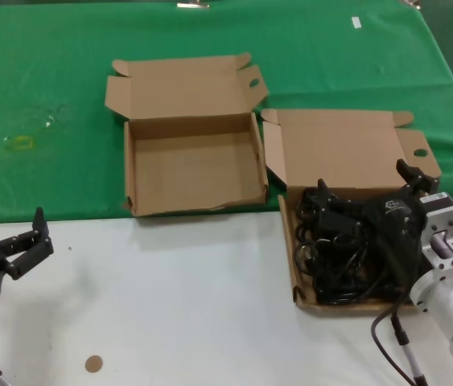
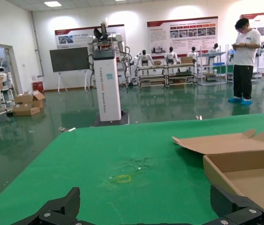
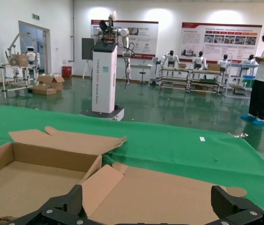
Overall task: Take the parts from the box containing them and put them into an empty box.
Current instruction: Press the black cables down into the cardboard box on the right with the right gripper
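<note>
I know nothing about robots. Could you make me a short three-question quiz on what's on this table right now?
1. True or false: the black power cords lie in the box on the robot's right.
2. Multiple choice: where is the right claw? A) over the cords' box, open; B) parked at the table's near left edge; C) inside the empty box.
3. Fill in: the left claw waits over the white tabletop, to the ____ of the empty box.

Key: 1 true. 2 A. 3 left (and nearer the robot).
</note>
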You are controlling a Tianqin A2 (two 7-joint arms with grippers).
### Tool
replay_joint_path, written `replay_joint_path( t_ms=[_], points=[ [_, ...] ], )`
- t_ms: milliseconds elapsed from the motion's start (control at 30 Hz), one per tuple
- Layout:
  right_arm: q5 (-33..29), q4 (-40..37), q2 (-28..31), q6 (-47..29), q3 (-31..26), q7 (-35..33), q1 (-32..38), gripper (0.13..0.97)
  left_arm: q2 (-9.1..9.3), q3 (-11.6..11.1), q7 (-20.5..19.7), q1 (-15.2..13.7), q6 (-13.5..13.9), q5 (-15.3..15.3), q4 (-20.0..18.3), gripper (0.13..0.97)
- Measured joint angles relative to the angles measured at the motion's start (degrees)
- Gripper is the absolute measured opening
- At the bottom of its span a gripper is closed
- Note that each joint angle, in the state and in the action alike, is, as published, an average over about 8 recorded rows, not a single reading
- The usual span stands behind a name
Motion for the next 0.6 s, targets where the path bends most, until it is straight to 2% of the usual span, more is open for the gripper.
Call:
replay_joint_path(
  t_ms=[600],
  points=[
    [0.0,0.0,0.0,0.0,0.0,0.0,0.0,0.966,0.0,0.0,0.0,0.0,0.0,0.0,0.0,0.966]
  ],
)
